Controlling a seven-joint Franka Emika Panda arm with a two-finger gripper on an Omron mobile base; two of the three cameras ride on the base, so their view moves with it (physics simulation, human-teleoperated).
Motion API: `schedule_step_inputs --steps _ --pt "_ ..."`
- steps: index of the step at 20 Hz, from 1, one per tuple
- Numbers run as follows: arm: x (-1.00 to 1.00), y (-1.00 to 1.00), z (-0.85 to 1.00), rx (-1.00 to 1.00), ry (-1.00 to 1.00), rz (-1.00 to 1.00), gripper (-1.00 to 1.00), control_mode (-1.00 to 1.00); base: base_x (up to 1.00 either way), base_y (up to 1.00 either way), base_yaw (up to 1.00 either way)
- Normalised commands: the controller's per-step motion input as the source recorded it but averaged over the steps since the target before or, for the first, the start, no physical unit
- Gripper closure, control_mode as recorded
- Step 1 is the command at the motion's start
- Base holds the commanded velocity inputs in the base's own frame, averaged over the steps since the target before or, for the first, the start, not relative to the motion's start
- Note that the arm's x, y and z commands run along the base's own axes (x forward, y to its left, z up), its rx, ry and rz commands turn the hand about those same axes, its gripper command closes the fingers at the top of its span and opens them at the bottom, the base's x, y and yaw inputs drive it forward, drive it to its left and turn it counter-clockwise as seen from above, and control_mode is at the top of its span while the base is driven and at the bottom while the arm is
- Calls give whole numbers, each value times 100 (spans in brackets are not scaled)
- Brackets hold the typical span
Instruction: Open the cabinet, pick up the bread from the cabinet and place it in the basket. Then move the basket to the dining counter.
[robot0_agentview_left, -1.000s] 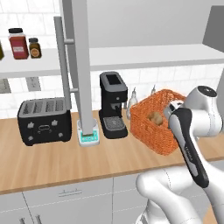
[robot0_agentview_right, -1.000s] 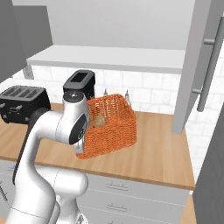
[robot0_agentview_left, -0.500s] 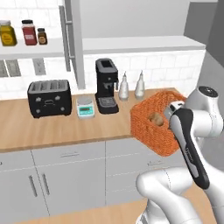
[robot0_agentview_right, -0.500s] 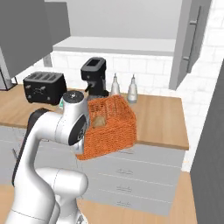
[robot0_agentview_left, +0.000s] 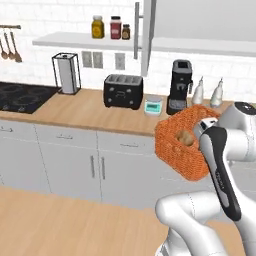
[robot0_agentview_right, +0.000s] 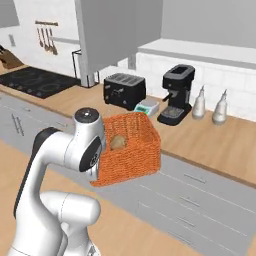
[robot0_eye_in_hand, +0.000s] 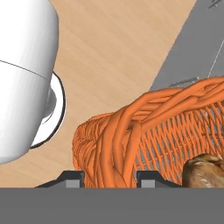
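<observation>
a: base has backed off and swung since a second ago. whole scene shifted, that's the camera. basket (robot0_agentview_left: 182, 146) went from sitting over the counter to hanging in front of the grey drawers (robot0_agentview_right: 200, 195), clear of the counter edge.

b: what's in the basket?

a: bread (robot0_agentview_right: 118, 142) in it, one golden-brown roll, low against the mesh wall. shows in the left base view too, and at the lower right of the hand view (robot0_eye_in_hand: 205, 171).

b: gripper?

a: gripper (robot0_eye_in_hand: 108, 178) clamped on the basket's rim. in the hand view the thick woven rim runs down between the two finger tips (robot0_eye_in_hand: 72, 177), one on each side, touching it. basket is tilted, open side facing up and toward the arm.

b: cabinet?

a: cabinet (robot0_agentview_left: 200, 20) door stands open, edge-on with its long bar handle (robot0_agentview_left: 136, 29) in the left view. white shelf (robot0_agentview_left: 90, 41) runs left of it, three jars (robot0_agentview_left: 110, 27) on it.

b: counter contents?

a: toaster (robot0_agentview_left: 123, 91), small scale (robot0_agentview_left: 153, 106) just beside it, coffee machine (robot0_agentview_left: 180, 87), two bottles (robot0_agentview_left: 208, 92) right of that. paper towel holder (robot0_agentview_left: 66, 73) further left, near the black cooktop (robot0_agentview_left: 22, 96). hanging utensils (robot0_agentview_left: 9, 46) on the wall above it.

b: dining counter?

a: can't tell. counter in the base views is the tiled one (robot0_agentview_right: 220, 140).
</observation>
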Motion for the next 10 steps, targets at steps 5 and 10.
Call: schedule_step_inputs --steps 5,10 --pt "0 0 0 0 0 0 100 100 -44 6 87" --pt "0 0 0 0 0 0 100 100 -42 10 87"
